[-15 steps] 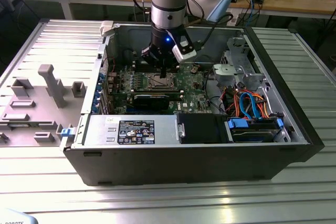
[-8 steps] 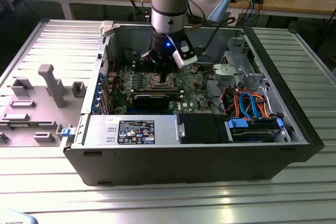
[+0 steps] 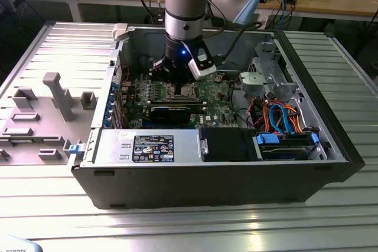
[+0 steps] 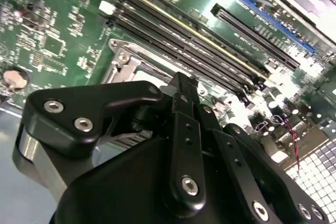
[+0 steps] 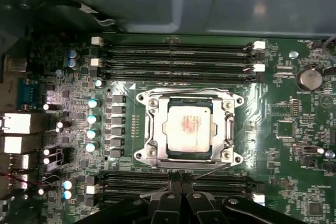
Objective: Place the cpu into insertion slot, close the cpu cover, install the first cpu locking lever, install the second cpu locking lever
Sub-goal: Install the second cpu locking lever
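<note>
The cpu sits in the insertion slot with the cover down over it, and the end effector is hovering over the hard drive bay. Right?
Not quite. The cpu does sit in the insertion slot with the cpu cover down, but the end effector is at the socket's edge on the motherboard, not over the drive bay; the first wrist view shows it.

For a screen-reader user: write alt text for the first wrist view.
The cpu sits in the insertion slot at the middle of a green motherboard, framed by the silvery cpu cover. Black memory slots run along two sides of it, and the gripper reaches in at one edge, fingers together.
</note>
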You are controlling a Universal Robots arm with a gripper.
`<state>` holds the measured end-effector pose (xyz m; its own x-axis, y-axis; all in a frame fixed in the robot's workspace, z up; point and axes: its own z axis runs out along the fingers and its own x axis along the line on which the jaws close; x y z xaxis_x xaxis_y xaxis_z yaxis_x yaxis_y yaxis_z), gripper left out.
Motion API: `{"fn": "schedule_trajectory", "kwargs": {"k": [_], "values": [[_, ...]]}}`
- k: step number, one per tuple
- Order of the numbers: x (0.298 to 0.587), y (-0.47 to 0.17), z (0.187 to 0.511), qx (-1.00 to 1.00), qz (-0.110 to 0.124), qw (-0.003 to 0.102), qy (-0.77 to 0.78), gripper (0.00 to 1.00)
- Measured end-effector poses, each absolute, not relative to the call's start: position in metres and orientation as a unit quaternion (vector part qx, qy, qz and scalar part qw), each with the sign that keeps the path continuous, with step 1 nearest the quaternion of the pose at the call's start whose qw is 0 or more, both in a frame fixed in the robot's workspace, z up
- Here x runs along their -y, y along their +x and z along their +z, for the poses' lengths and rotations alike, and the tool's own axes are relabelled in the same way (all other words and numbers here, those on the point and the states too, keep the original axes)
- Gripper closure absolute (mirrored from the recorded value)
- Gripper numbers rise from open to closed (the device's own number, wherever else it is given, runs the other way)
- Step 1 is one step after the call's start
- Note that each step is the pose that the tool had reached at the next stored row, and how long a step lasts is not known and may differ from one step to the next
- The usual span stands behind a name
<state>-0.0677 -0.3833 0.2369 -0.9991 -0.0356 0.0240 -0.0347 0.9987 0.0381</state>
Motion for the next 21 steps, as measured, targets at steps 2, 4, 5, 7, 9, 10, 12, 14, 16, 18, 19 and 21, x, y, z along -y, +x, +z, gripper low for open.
{"fn": "schedule_trajectory", "kwargs": {"k": [2, 4, 5, 7, 9, 10, 12, 14, 16, 18, 19, 21], "values": [[0.384, -0.073, 0.236, 1.0, -0.019, 0.013, 0.018, 0.89], [0.386, -0.076, 0.235, 1.0, -0.02, 0.015, 0.018, 0.89], [0.388, -0.076, 0.235, 0.999, -0.021, 0.016, 0.018, 0.89], [0.392, -0.076, 0.235, 0.999, -0.023, 0.016, 0.018, 0.89], [0.394, -0.076, 0.235, 0.999, -0.026, 0.018, 0.018, 0.89], [0.394, -0.077, 0.235, 0.999, -0.027, 0.019, 0.018, 0.89], [0.394, -0.077, 0.234, 0.999, -0.03, 0.021, 0.018, 0.89], [0.394, -0.078, 0.234, 0.999, -0.034, 0.022, 0.018, 0.89], [0.397, -0.079, 0.233, 0.999, -0.039, 0.024, 0.018, 0.89], [0.402, -0.079, 0.232, 0.998, -0.048, 0.027, 0.018, 0.89], [0.403, -0.079, 0.231, 0.998, -0.052, 0.027, 0.022, 0.89], [0.403, -0.079, 0.229, 0.998, -0.056, 0.027, 0.032, 0.89]]}}
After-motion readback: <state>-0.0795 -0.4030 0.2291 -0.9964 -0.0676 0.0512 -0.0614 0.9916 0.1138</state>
